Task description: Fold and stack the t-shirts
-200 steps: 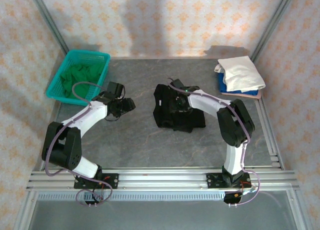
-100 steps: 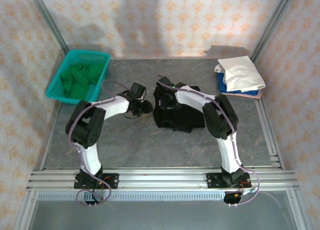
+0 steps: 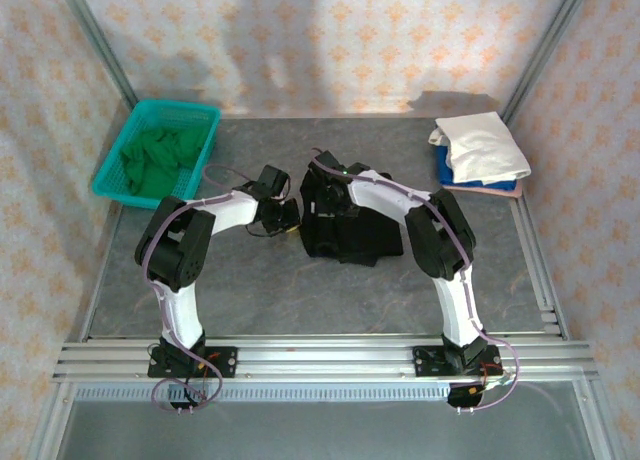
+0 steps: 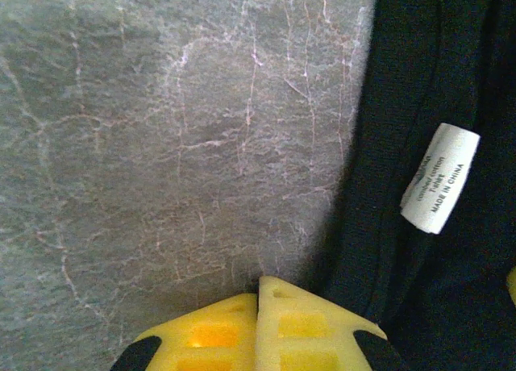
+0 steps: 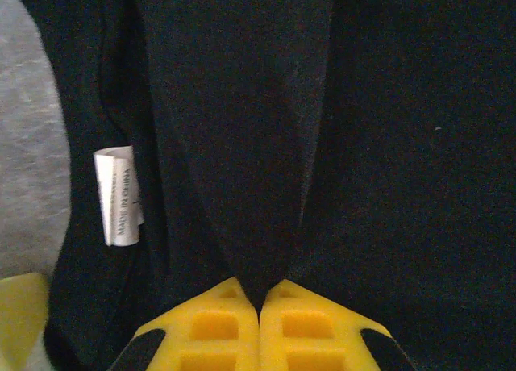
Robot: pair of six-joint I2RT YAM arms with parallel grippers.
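**Item:** black t-shirt (image 3: 350, 230), lying bunched at centre frame of the top view on the grey marbled table (image 3: 260, 290).
- **Material:** soft matte knit, limp and light. I expect it to drape and bunch rather than slide.
- **Where to hold:** the white neck label (image 5: 118, 196) marks the collar. I judge the best holds to be the collar edge and the shoulder seams, taken on both sides at once.

**Right gripper** (image 5: 260, 302): yellow ribbed pads are clenched on a raised ridge of the black cloth, at bottom centre of its wrist view.

**Left gripper** (image 4: 258, 294): pads are pressed together at the shirt's left edge, low over the table. I cannot tell whether any cloth is caught.

**Other stock:**
- Upper left: green t-shirt (image 3: 158, 160) in the teal mesh basket (image 3: 113, 150).
- Upper right: folded white t-shirt (image 3: 485, 145) over a blue t-shirt (image 3: 442, 166) and a pink t-shirt (image 3: 497, 191).
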